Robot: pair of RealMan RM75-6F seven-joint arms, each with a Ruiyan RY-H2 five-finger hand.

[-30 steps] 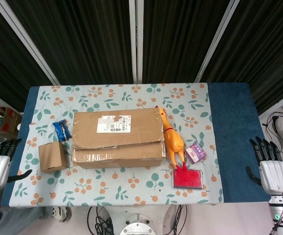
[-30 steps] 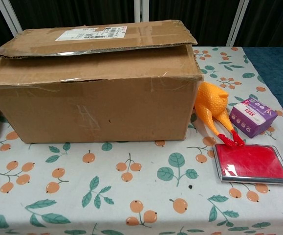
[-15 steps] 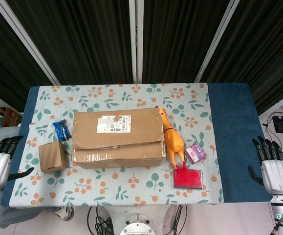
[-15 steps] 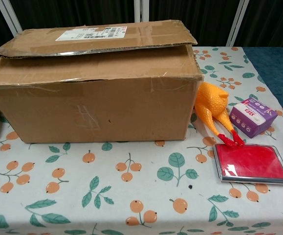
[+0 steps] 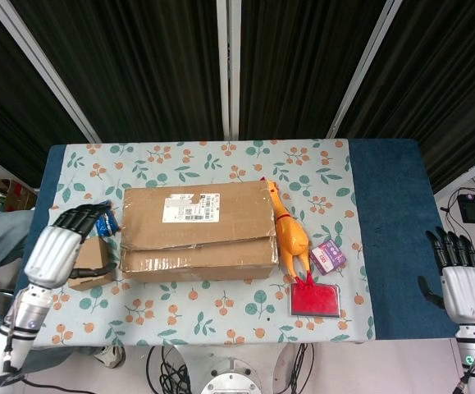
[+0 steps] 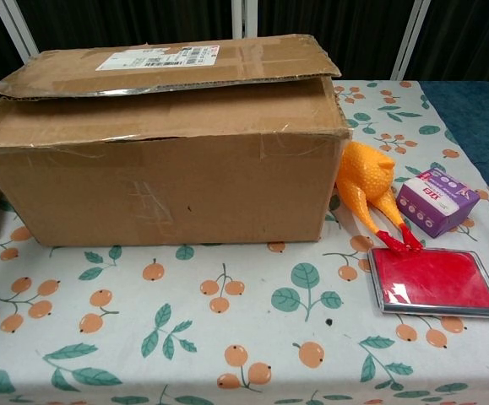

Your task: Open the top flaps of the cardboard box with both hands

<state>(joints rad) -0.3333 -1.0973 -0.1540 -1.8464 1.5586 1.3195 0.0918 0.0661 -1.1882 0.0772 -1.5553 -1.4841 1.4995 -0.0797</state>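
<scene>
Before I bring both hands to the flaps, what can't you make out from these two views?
- Inside of the cardboard box: hidden in both views by its closed top flaps.
- Small box: head view, partly covered by the left hand; chest view cuts it off at the left edge.
- Blue packet: head view, partly behind the left hand's fingers; print too small to read.
- Right hand: only in head view, off the table; neither hand shows in chest view.

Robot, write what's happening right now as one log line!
cardboard box: flaps shut | left hand: open, above small box | right hand: open, off table edge
</scene>
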